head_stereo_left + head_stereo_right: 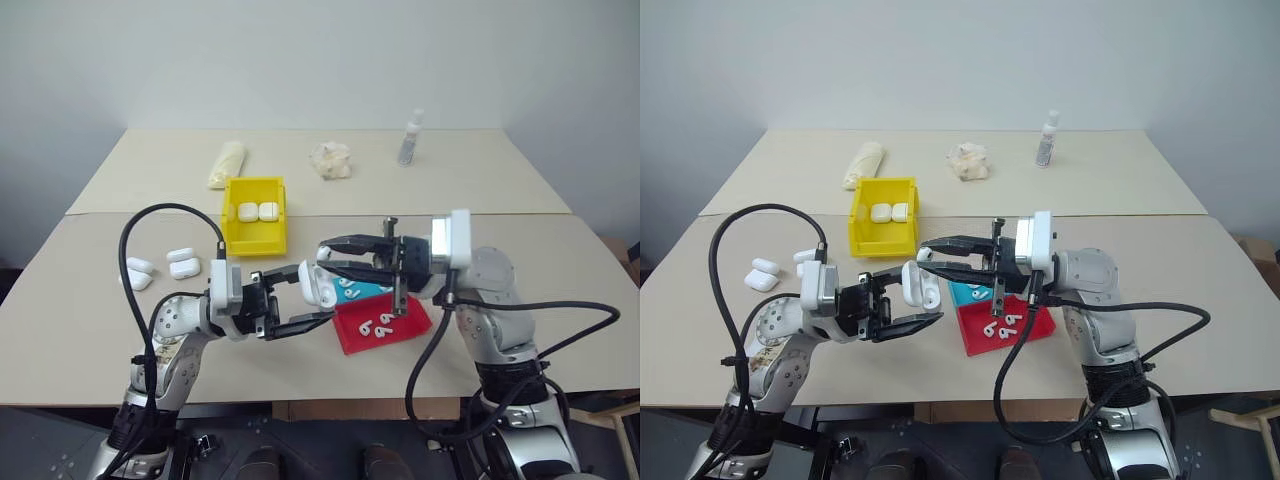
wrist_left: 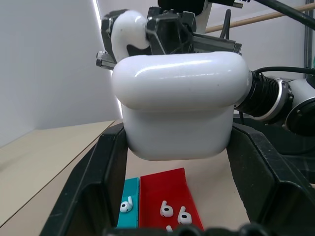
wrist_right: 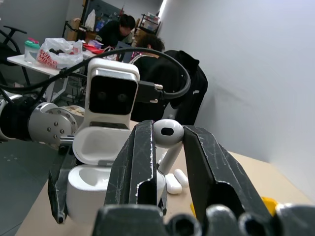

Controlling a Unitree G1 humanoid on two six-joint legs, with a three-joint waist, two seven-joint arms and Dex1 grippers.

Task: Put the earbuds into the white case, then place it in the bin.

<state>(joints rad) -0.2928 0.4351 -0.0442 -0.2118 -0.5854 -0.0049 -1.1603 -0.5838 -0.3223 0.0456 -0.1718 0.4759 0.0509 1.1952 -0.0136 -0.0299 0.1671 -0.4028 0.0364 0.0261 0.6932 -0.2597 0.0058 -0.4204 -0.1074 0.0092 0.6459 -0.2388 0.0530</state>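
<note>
— Two grippers meet in mid-air over the near table. How tight is it there?

— Very. The left gripper (image 1: 296,301) is clamped on the white case (image 1: 318,285), lid flipped open, held above the table just left of the trays. The right gripper (image 1: 325,254) has its fingers pinched narrow on one earbud (image 3: 167,133), whose stem points down at the open case; tip and case are just beside each other.

— What lies underneath?

— The red tray (image 1: 408,329) and, touching its far-left side, the teal tray (image 1: 372,291), both directly below the right gripper and near the front edge of the table (image 1: 500,250). The bin (image 1: 254,240) stands behind the left gripper, close to the seam between the two tabletops.

— Open room?

— The near table's right part and its left front corner are bare. The far tabletop is mostly bare too.

— Counts?

— Red tray: three earbuds (image 1: 380,327). Teal tray: at least one; the grippers hide part of it. In the bin: two closed cases (image 1: 258,211), side by side. Left of the bin on the table: two more cases (image 1: 183,267), loosely grouped. At the back: one pale yellow roll (image 1: 226,163), one crumpled white wad (image 1: 331,160), one small bottle (image 1: 410,139).

— Anyone around?

— People show behind the left arm, in the right wrist view.
</note>
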